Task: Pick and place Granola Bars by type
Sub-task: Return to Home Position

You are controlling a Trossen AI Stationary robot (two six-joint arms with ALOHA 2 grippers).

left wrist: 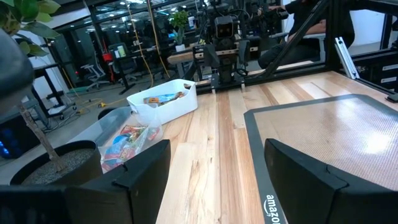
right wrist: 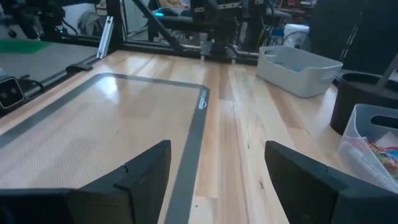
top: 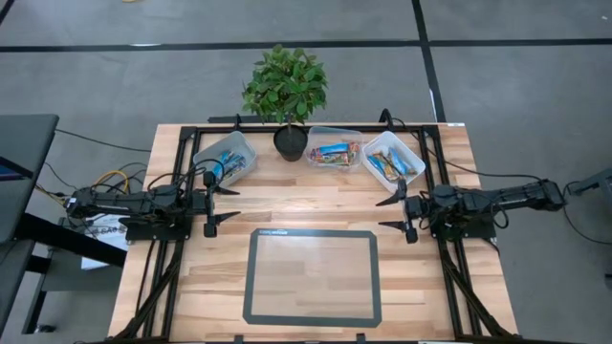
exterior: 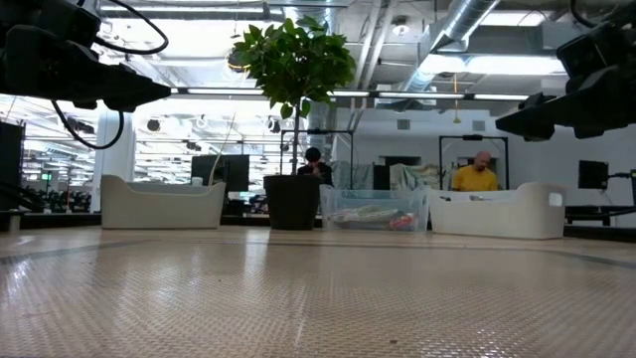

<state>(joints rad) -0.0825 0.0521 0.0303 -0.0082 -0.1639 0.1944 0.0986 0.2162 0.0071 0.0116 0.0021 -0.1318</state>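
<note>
The granola bars lie in three bins along the table's far edge. The left white bin [top: 228,157] holds blue bars, the middle clear bin [top: 334,150] holds mixed red, green and blue bars [left wrist: 127,138], and the right white bin [top: 393,159] holds tan-orange and blue bars [left wrist: 163,98]. My left gripper [top: 212,204] hovers open over the table's left side, fingers pointing right. My right gripper [top: 405,213] hovers open over the right side, fingers pointing left. Neither holds anything.
A potted plant [top: 287,91] stands between the left and middle bins at the far edge. A grey-framed mat [top: 312,275] lies at the table's near middle, between the two grippers. Black frame rails run along the table's sides. People sit in the room beyond [exterior: 475,175].
</note>
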